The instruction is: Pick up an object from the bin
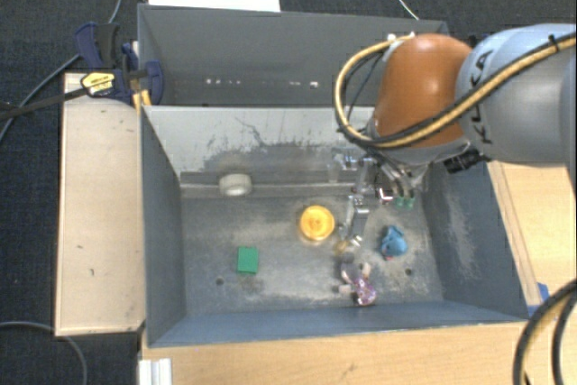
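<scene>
The gripper (pixel 352 234) (open or closed, I cannot tell) hangs between yellow disc (pixel 315 224) and blue lump (pixel 393 241) — descending, it might knock either aside.

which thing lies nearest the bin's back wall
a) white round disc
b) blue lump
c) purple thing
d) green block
a: the white round disc lies at the foot of the bin's back wall, while the green block, blue lump and purple thing lie nearer the front.
</scene>
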You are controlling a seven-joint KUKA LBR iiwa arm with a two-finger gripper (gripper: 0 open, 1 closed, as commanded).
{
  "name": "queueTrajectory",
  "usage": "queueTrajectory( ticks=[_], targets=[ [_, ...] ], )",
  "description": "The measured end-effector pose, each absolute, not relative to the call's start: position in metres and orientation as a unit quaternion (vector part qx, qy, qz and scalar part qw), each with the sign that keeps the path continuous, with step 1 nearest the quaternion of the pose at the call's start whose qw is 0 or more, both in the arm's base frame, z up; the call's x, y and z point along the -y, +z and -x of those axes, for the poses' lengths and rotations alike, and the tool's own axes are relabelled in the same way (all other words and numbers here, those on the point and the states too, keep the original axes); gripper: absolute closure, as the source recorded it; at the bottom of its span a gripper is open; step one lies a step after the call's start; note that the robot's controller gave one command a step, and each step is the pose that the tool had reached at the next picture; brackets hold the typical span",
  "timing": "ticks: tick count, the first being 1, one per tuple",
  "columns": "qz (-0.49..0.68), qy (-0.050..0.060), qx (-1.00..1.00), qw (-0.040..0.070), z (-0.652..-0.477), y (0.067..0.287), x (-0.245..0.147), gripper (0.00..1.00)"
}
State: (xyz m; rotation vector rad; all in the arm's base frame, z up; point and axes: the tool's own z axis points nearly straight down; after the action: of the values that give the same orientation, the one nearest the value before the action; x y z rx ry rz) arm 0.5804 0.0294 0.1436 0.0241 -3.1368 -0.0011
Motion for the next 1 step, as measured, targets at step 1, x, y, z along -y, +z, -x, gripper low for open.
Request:
queueTrajectory(
  ticks=[1],
  targets=[
    [-0.007, 0.0, 1.0, -0.001, -0.582, 0.1485, -0.0292, 0.0]
  ],
)
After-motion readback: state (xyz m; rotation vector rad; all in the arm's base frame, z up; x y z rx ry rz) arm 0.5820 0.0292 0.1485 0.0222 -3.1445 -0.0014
